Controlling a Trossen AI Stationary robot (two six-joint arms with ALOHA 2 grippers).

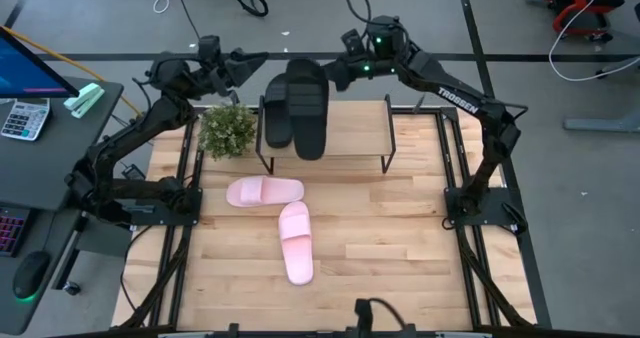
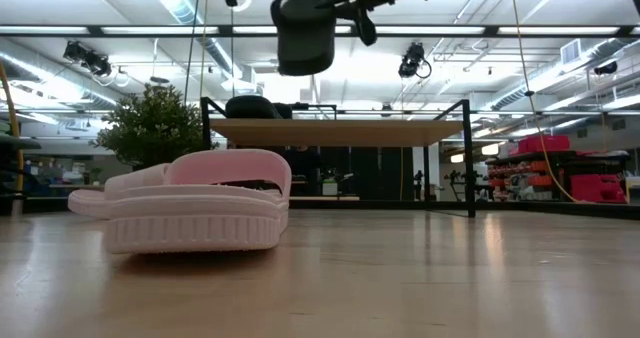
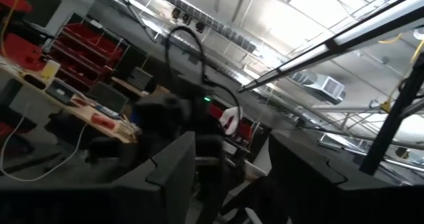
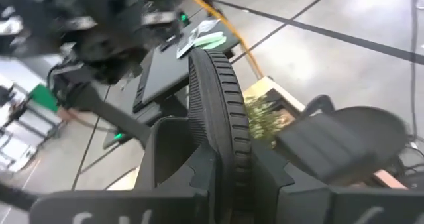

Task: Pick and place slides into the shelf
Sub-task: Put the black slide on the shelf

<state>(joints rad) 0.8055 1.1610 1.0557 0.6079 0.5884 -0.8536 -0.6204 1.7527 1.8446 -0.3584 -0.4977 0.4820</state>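
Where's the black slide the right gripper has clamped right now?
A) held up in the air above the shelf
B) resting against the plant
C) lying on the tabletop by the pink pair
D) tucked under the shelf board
A: the low view shows the black slide hanging well above the shelf board, and the right wrist view shows the right gripper closed on its sole edge.

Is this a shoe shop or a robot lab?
Most likely a robot lab or workshop: two dark robot arms work at a slatted wooden table, with red storage bins and bare ceiling ducts behind.
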